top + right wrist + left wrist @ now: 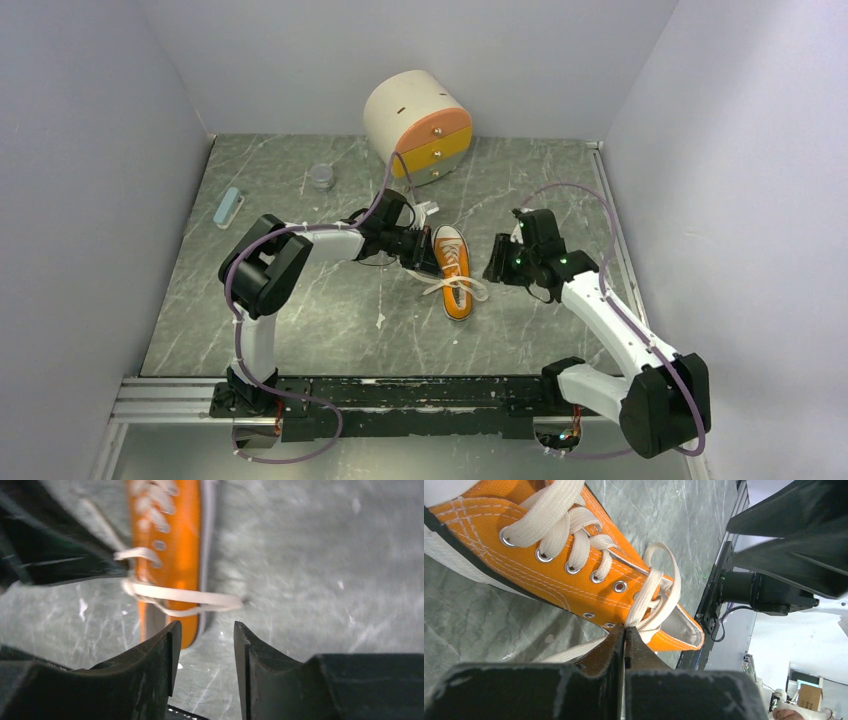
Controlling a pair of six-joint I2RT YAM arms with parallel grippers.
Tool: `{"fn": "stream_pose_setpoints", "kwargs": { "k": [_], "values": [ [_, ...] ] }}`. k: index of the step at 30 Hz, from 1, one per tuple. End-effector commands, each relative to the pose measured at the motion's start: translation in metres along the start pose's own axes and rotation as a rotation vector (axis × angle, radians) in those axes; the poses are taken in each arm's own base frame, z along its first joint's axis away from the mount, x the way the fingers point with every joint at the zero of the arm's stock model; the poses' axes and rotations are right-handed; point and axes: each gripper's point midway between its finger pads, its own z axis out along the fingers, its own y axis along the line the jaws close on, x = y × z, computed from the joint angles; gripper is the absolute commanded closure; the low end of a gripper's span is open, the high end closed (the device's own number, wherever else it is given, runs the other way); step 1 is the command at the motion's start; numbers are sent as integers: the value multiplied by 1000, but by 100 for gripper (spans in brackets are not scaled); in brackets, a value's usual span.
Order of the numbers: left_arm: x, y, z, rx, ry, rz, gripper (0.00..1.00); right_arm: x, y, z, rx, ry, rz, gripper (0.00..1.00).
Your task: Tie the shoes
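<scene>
Shoe [458, 303] lies in the middle of the table [300, 320], between the two arms. Its long way runs far to near, with the white toe far and the open heel end near. The laces [574, 540] do not look tied yet, and loose bits hang off both sides.

The left gripper [624, 630] is right beside the shoe's left side, by the top holes. Its jaws are pressed tight together and pinch a lace at the very tips.

The right gripper [202, 630] hovers just off the shoe's right side, by the middle. Its jaws stand apart with nothing between them. A loose end [200, 599] lies across the shoe, left to right, and pokes out past its right edge, just in front of those jaws. So the right arm is the closer one to it. I think the next job is to dip forward and pinch that end.

There is open table to the right of the shoe and on the near side. A round drawer box [420, 125] stands past the toe, apart from it. The tight spot is the left side — go too far over and the two grippers could bump.
</scene>
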Motion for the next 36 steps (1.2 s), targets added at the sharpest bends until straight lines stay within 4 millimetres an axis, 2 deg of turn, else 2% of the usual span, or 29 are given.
{"fn": "stream_pose_setpoints", "kwargs": {
  "k": [1, 4, 7, 9, 17, 23, 27, 29, 32, 36],
  "values": [
    [-4, -14, -10, 40, 0, 42, 95, -26, 55, -10, -298, -96, -392, 51],
    [-4, -14, -10, 41, 5, 45, 95, -27, 67, 2, -317, -80, -485, 47],
    [-4, -14, -9, 43, 5, 42, 95, -19, 62, 23, -333, -12, -518, 46],
    [-5, -16, -9, 46, 5, 44, 95, -17, 59, 30, -358, 19, -487, 46],
    [-4, -16, -10, 50, 5, 41, 95, -16, 61, 46, -479, 35, -365, 45],
    [-8, -17, -8, 56, 4, 45, 95, -7, 62, 53, -509, 93, -330, 52],
    [-12, -18, -7, 64, 2, 46, 95, -2, 58, 53, -491, 97, -319, 52],
    [-12, -18, -6, 67, 4, 48, 95, -3, 53, 55, -468, 97, -311, 60],
    [-13, -17, -5, 65, 7, 52, 95, -5, 47, 52, -429, 111, -282, 78],
    [-14, -18, -5, 70, 6, 55, 95, -1, 45, 44, -425, 111, -254, 93]
  ]
}}
